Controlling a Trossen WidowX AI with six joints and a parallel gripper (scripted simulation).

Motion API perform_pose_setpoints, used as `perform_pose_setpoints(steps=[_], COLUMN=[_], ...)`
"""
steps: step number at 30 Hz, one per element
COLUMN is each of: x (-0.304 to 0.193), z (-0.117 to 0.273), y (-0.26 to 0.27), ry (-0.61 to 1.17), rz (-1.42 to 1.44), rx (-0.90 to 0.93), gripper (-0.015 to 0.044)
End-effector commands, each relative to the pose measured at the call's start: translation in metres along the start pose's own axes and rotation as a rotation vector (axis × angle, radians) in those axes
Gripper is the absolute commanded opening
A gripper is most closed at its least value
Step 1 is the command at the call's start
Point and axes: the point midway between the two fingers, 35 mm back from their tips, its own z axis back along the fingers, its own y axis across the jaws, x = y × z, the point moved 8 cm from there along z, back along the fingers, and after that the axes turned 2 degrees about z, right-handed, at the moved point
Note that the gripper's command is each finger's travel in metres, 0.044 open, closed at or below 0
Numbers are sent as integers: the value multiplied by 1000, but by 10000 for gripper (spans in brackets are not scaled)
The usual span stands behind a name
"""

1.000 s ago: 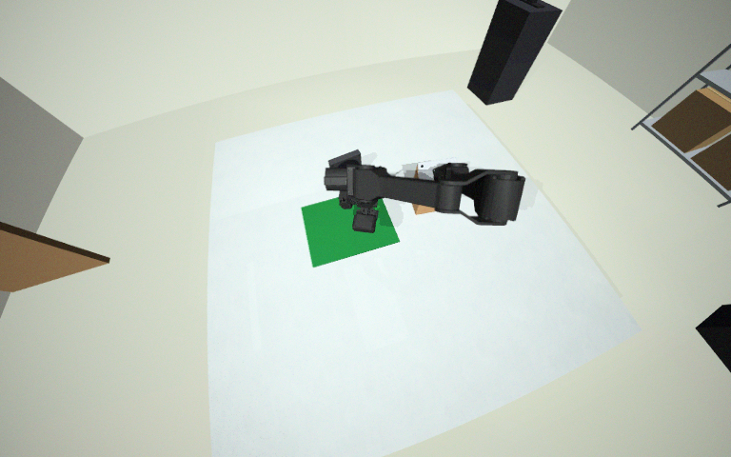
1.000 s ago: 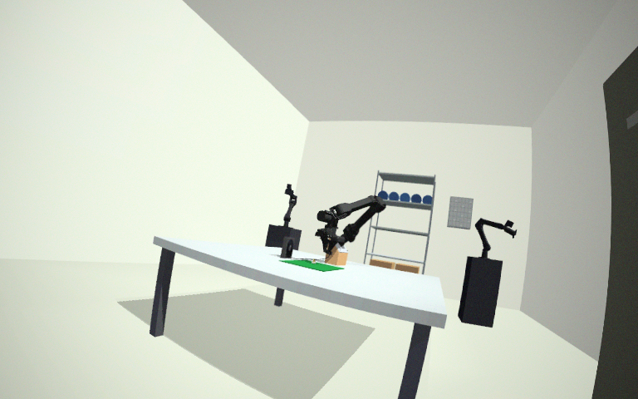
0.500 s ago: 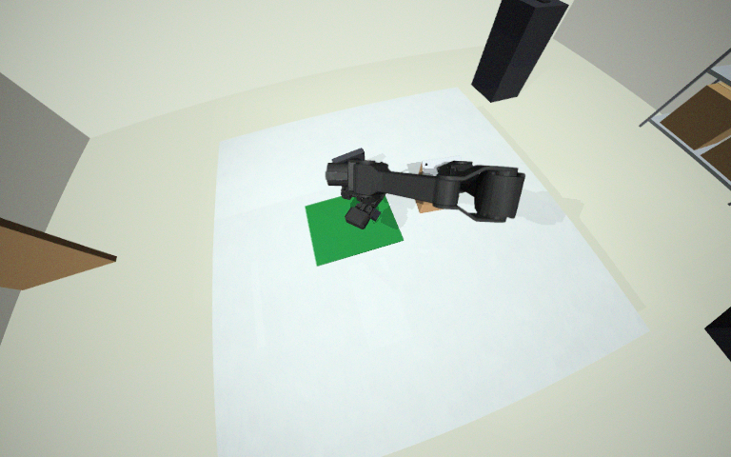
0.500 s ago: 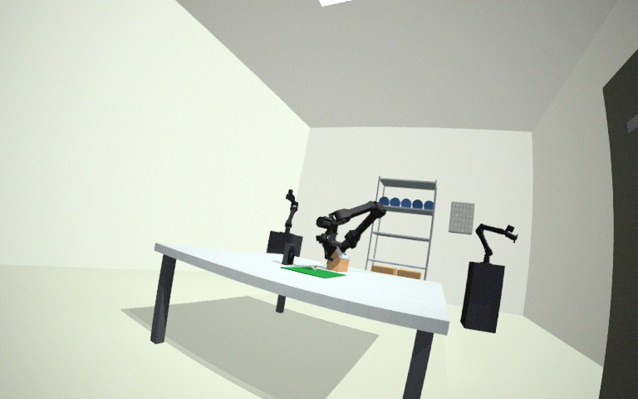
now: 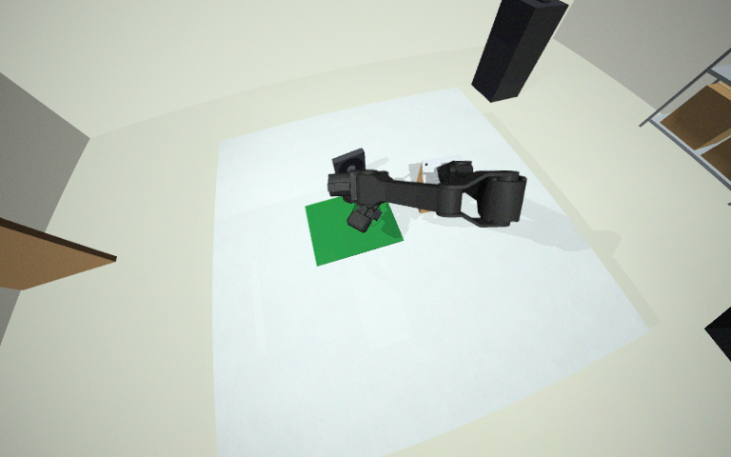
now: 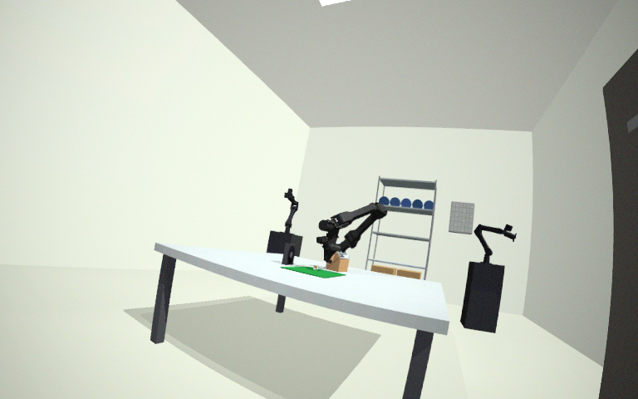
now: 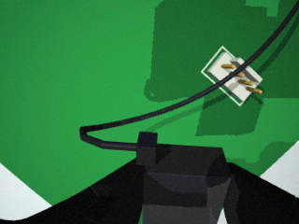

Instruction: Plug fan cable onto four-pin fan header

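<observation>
The green board [image 5: 334,239] [image 6: 329,274] [image 7: 70,56] lies flat on the table. In the wrist view the white four-pin header [image 7: 239,91], with gold pins and a white outline, is at the upper right. My gripper [image 7: 183,170] is shut on the dark fan plug [image 7: 182,158], low in the wrist view, above the board and off to one side of the header. The black cable [image 7: 163,111] leaves the plug's left end, bends back and passes over the header. The black fan [image 5: 349,161] [image 6: 288,254] stands upright beside the board. The plug's underside is hidden.
An orange-brown block [image 6: 337,264] with a pale top stands beside the board near my arm [image 5: 412,194]. The white table [image 5: 302,345] extends around the board. Shelves [image 6: 404,236] and two black pedestals [image 6: 482,296] [image 6: 283,242] with other arms stand beyond the table.
</observation>
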Motion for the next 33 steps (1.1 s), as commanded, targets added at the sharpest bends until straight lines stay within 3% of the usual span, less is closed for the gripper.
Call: perform_pose_setpoints(steps=[1,33], x=[-4,-27], z=[-6,-42], y=[-1,1], ry=[-20,-290], rz=[-8,-33], rx=[-49,-331], gripper=[0,0])
